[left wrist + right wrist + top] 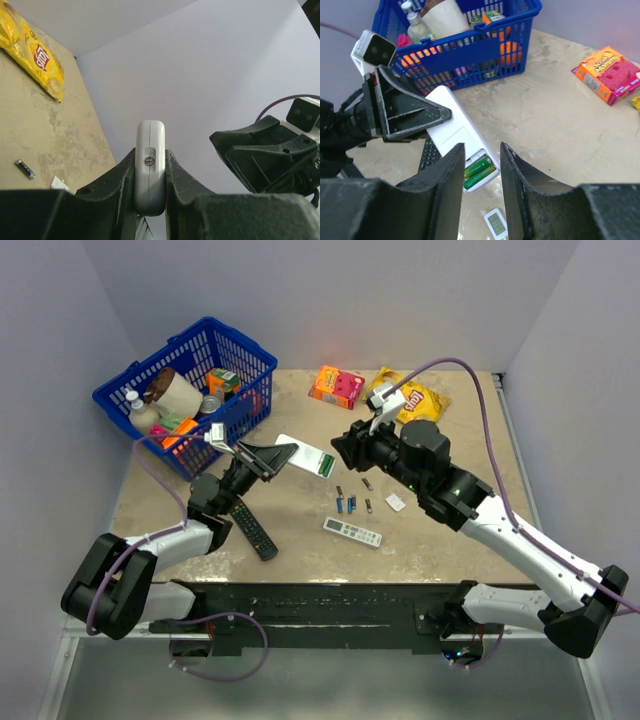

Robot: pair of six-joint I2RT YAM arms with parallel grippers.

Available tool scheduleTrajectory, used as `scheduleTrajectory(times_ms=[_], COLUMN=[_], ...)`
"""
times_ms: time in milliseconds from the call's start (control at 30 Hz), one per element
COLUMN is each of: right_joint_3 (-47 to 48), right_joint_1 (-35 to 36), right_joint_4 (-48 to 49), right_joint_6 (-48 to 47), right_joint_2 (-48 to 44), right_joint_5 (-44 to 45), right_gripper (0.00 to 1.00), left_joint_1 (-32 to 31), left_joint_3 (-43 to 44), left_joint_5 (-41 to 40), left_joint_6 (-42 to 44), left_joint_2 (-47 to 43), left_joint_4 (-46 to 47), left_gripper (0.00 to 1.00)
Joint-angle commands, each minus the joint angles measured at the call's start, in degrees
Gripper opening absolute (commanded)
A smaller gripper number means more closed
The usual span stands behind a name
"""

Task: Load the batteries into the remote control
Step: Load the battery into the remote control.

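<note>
Our right pincer (481, 150) is hovering nearest, its jaws standing narrowly apart with nothing between them. Just beyond its tips, the remote control (452, 125) is hanging above the tabletop (555, 125), back up, its open bay showing two green batteries (479, 170). Farther along, our left pincer (150, 165) is clamping the remote edgewise. We are judging the cells loaded but perhaps not seated; next we should be pressing them flat, gently.

yellow chip bag (37, 55): Lay's logo, sideways but readable
orange box (607, 72): looks like "Scrub Mommy"
</note>
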Motion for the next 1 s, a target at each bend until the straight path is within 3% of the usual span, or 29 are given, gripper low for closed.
scheduleTrajectory(times_ms=[0, 300, 967], right_joint_3=[3.32, 4.47, 2.01], right_joint_1=[-7.16, -8.31, -8.31], right_joint_4=[-2.34, -9.11, -6.30], right_joint_6=[-2.67, -11.28, -10.85], right_joint_2=[-0.84, 1.27, 4.70], right_joint_5=[-17.60, -25.96, -25.97], right_gripper=[0.37, 0.37, 0.35], left_joint_1=[-0.07, -0.07, -0.07], left_joint_3=[2.19, 3.69, 4.92], left_joint_5=[1.63, 2.68, 4.18], left_joint_6=[-1.08, -1.96, -2.66], left_joint_2=[-1.77, -3.71, -5.55], left_joint_4=[0.09, -5.10, -6.42], left_gripper=[0.00, 0.00, 0.00])
